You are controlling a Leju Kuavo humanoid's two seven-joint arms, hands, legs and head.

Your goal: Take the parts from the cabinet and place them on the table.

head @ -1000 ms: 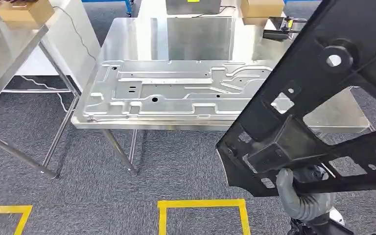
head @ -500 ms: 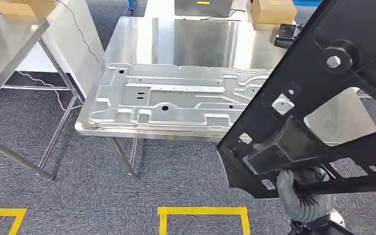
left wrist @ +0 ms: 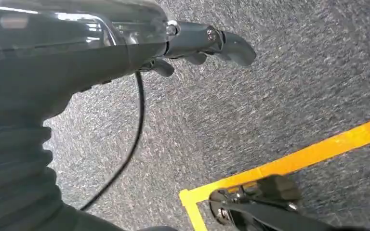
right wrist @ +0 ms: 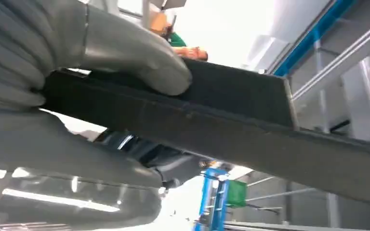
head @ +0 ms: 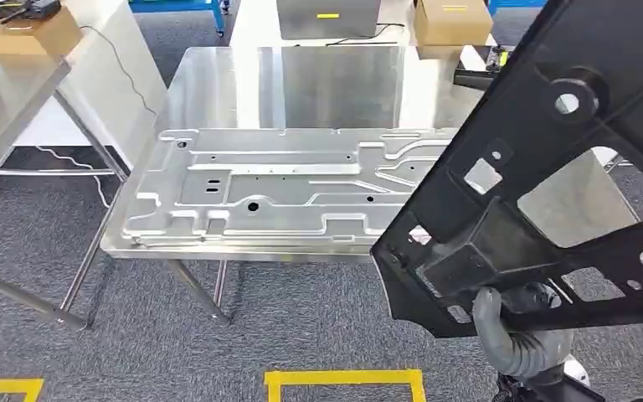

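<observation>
1. nearest, the right hand (head: pixel 515 331) comes up from below at the right of the head view, its grey thumb hooked over the lower bar of a large black frame part (head: pixel 544 167); in the right wrist view the thumb (right wrist: pixel 135 53) presses on top of that black bar (right wrist: pixel 212 120) and the hand's body lies under it, so the hand grips the part.
2. the black frame part is held in the air, tilted, rising toward the upper right, with cut-out windows and a round boss; it is not on the table and overlaps the table's near right corner in the head view.
3. the left hand (left wrist: pixel 192 43) hangs over the grey carpet (left wrist: pixel 270 106), dark fingers stretched out and holding nothing.
4. yellow tape (head: pixel 343 378) marks a square outline on the carpet just before the table.
5. the steel table (head: pixel 218 75) carries a stamped silver metal panel (head: pixel 276 188) lying flat along its near edge, reaching to the near left corner.
6. beyond the far edge stand a cardboard box (head: pixel 452 21) and a grey box (head: pixel 328 17).
7. at far left another box (head: pixel 25 33) sits on a second bench (head: pixel 0 100).
</observation>
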